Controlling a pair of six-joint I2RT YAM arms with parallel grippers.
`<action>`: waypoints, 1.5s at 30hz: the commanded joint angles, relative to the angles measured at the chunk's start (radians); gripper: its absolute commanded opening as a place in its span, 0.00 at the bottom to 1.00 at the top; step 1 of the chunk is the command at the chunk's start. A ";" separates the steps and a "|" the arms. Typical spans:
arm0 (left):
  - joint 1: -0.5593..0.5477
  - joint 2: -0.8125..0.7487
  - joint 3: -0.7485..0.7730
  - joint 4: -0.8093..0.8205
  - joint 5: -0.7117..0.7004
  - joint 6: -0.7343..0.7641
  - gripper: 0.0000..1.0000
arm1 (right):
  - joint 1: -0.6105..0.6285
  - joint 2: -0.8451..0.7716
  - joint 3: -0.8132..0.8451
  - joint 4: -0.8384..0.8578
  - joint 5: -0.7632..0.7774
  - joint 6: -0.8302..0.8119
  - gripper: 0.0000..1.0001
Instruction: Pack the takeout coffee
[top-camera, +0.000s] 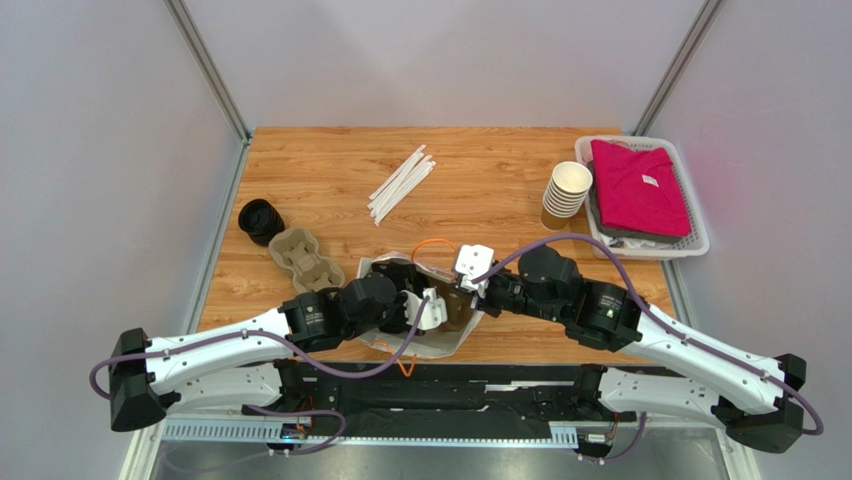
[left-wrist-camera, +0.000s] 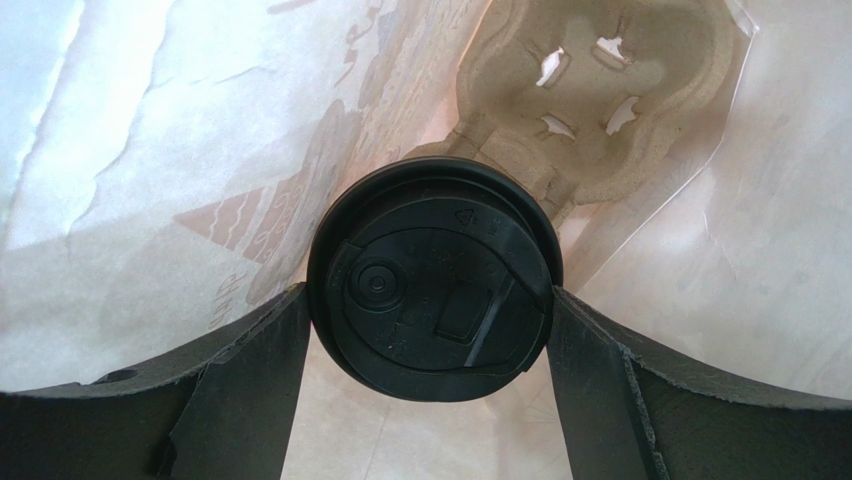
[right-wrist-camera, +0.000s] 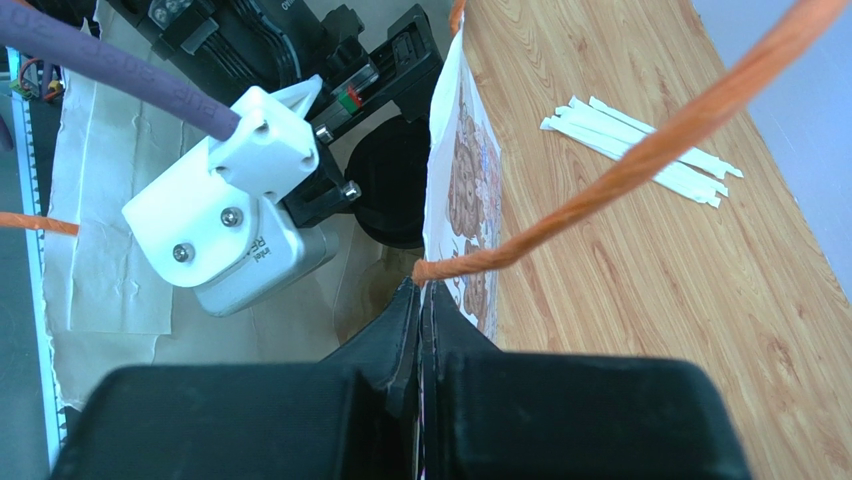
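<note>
One takeout coffee (left-wrist-camera: 430, 270) clamped by left end effector (left-wrist-camera: 428, 300) inside bag (left-wrist-camera: 150, 150); print illegible.

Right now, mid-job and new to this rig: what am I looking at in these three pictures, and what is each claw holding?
These are two robot arms bolted at the near edge of a table, each ending in a two-finger gripper. The overhead picture looks down from behind them. The other two come from cameras on the wrists.

The left gripper grips the takeout coffee, its black lid facing the camera, down inside the white paper bag. The right gripper pinches the bag's edge beside the orange handle, which seems to hold the mouth open.

Loose on the wooden table are a pulp cup tray, black lids, white sticks, stacked lidless cups and a basket with a pink garment.
</note>
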 joint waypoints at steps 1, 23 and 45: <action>0.010 0.025 0.007 0.032 -0.018 -0.066 0.06 | 0.003 -0.044 -0.016 0.073 -0.043 -0.002 0.00; 0.010 0.075 0.096 -0.149 0.002 -0.200 0.01 | 0.005 -0.073 -0.042 0.079 -0.045 -0.039 0.00; -0.019 -0.004 0.031 -0.065 -0.090 -0.068 0.00 | 0.018 -0.069 -0.071 0.128 -0.065 -0.258 0.00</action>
